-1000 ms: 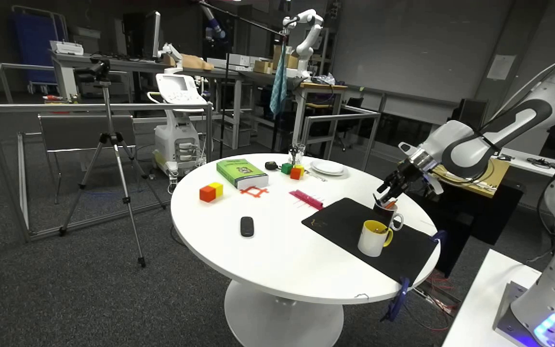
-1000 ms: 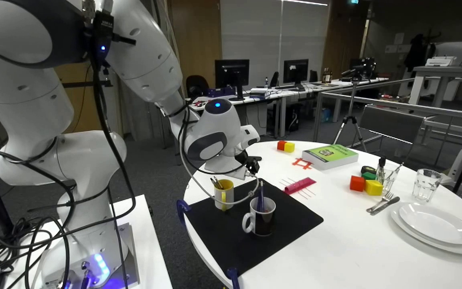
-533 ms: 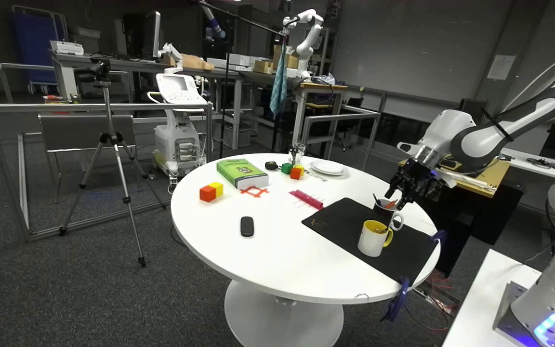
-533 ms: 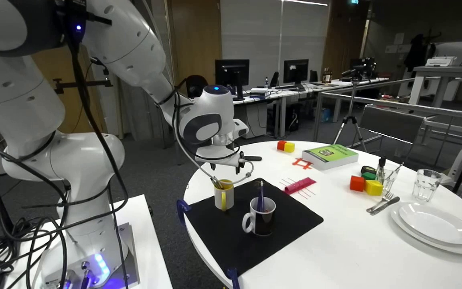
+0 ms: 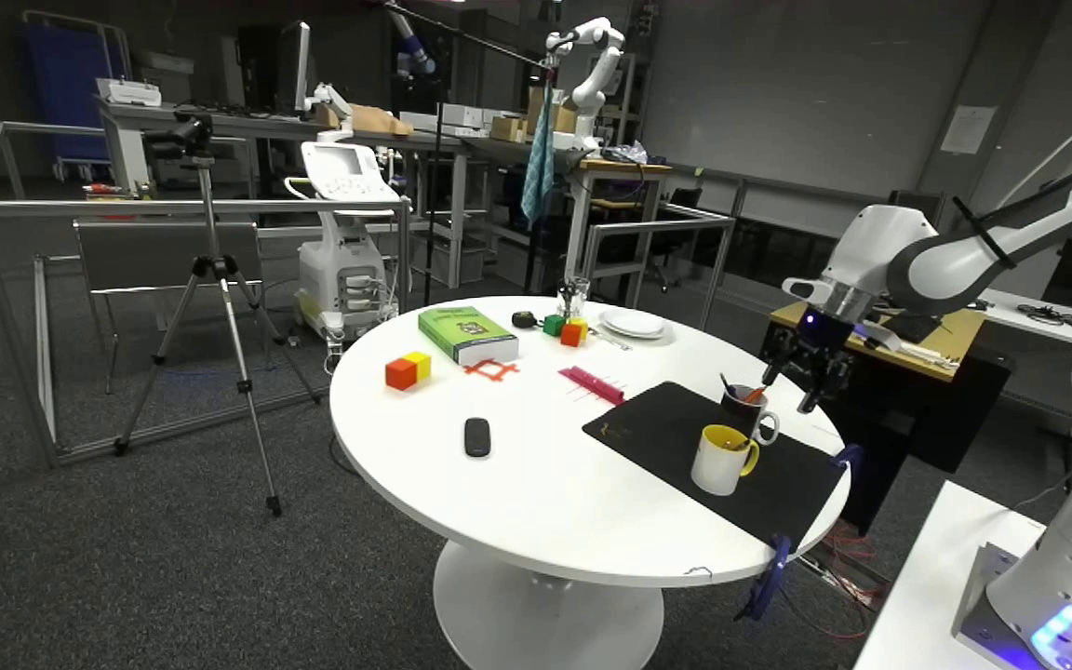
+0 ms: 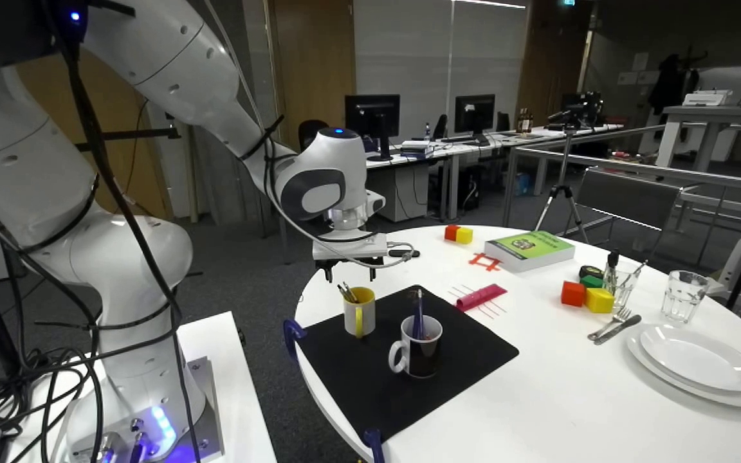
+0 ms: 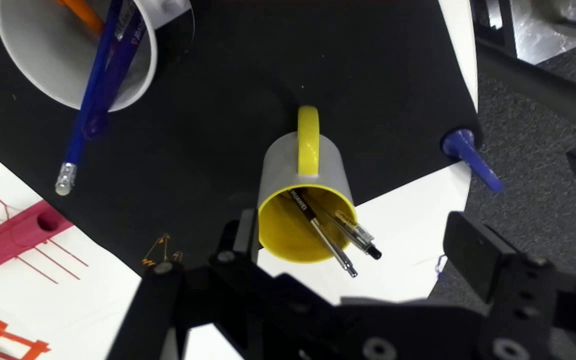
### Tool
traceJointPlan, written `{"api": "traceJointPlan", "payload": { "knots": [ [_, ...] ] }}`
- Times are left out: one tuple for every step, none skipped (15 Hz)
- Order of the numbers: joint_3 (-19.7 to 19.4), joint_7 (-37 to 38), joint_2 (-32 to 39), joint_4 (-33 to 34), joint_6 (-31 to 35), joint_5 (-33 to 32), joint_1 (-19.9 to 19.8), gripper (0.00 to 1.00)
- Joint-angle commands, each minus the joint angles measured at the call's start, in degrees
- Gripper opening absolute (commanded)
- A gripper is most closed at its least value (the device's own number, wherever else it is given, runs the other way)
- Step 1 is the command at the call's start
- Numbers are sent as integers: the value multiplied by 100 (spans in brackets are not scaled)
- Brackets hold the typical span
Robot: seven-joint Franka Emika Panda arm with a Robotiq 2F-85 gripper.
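Note:
My gripper [image 7: 360, 242] stands open with nothing between its fingers, its jaws wide apart in the wrist view. In an exterior view the gripper [image 6: 350, 274] hangs fingers-down, a little above and behind a white mug with yellow handle and inside [image 6: 350, 325]. This yellow mug [image 7: 278, 165] holds a black-and-silver pen [image 7: 329, 241] and a clear pen [image 7: 355, 231]. Beside it stands a dark mug with white handle [image 6: 428, 360], holding a blue pencil [image 7: 83, 125] and something orange [image 7: 84, 14]. Both mugs are upright on a black mat [image 6: 467, 354].
Blue clamps [image 7: 468, 150] grip the mat at the table edge. Elsewhere on the round white table [image 5: 536, 502] are a pink roll [image 6: 481, 297], a green book [image 6: 530, 249], coloured blocks [image 6: 573, 294], white plates [image 6: 698, 360], cutlery, glasses and a black oblong item [image 5: 477, 437].
The arm has drawn back toward its base and the gripper has swung from a tilted pose to pointing down, moving away from the dark mug. It stays open; the mugs have not moved.

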Motion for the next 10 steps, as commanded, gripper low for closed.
{"api": "traceJointPlan", "payload": {
  "knots": [
    [48, -381, 0, -19, -270, -175, -19, 100],
    [11, -428, 16, -22, -326, -156, 38, 100],
    [21, -468, 22, -19, -392, -140, 62, 100],
    [-8, -541, 28, -6, -473, -98, 103, 100],
    [589, -1011, 250, -27, -507, 518, -378, 100],
    [639, -1194, 286, -11, -585, 713, -371, 97],
    [820, -1419, 334, 9, -689, 942, -479, 97],
    [985, -1645, 428, 27, -752, 1158, -571, 99],
    [1188, -1823, 537, 48, -809, 1360, -686, 100],
    [1402, -1995, 661, 70, -839, 1546, -816, 100]
  ]
}}
